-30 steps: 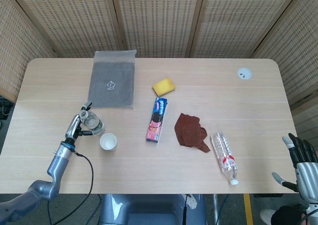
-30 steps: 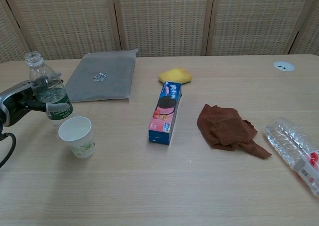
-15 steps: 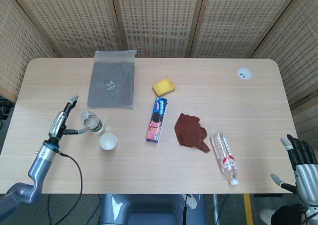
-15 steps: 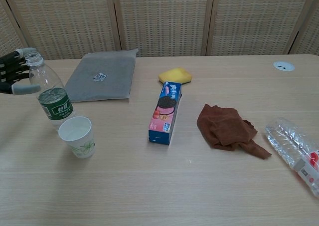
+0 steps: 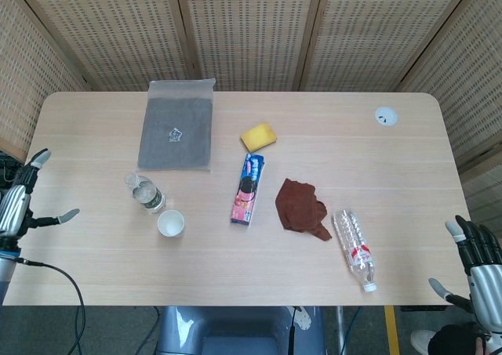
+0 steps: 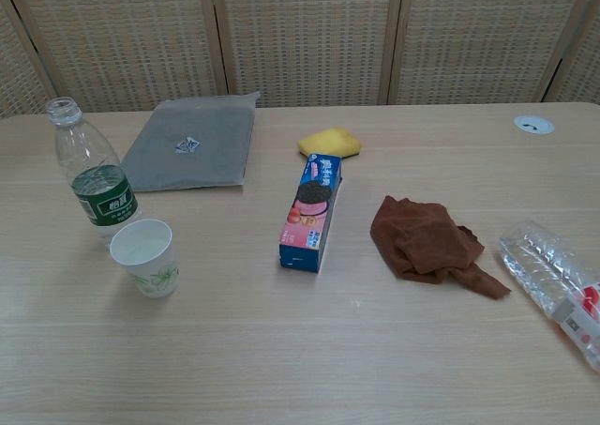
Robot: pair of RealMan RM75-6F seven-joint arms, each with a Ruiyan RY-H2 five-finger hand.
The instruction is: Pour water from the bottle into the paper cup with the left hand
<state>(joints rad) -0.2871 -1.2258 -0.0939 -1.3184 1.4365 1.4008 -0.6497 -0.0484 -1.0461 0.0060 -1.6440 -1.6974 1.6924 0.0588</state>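
Note:
An uncapped clear bottle (image 6: 92, 176) with a green label stands upright on the table, free of any hand; the head view shows this bottle (image 5: 144, 193) left of centre. Just in front of it stands a white paper cup (image 6: 143, 257), seen from above as a small cup (image 5: 170, 223). My left hand (image 5: 17, 202) hangs open at the table's left edge, well away from the bottle. My right hand (image 5: 480, 261) is open off the table's front right corner. Neither hand shows in the chest view.
A grey pouch (image 5: 176, 134) lies at the back left. A yellow sponge (image 5: 258, 136), a blue cookie box (image 5: 248, 188) and a brown cloth (image 5: 301, 208) sit mid-table. A second, empty bottle (image 5: 354, 249) lies on its side at the right.
My left hand has let go of the upright bottle and drawn back left, past the table's edge. The bottle stays standing by the cup.

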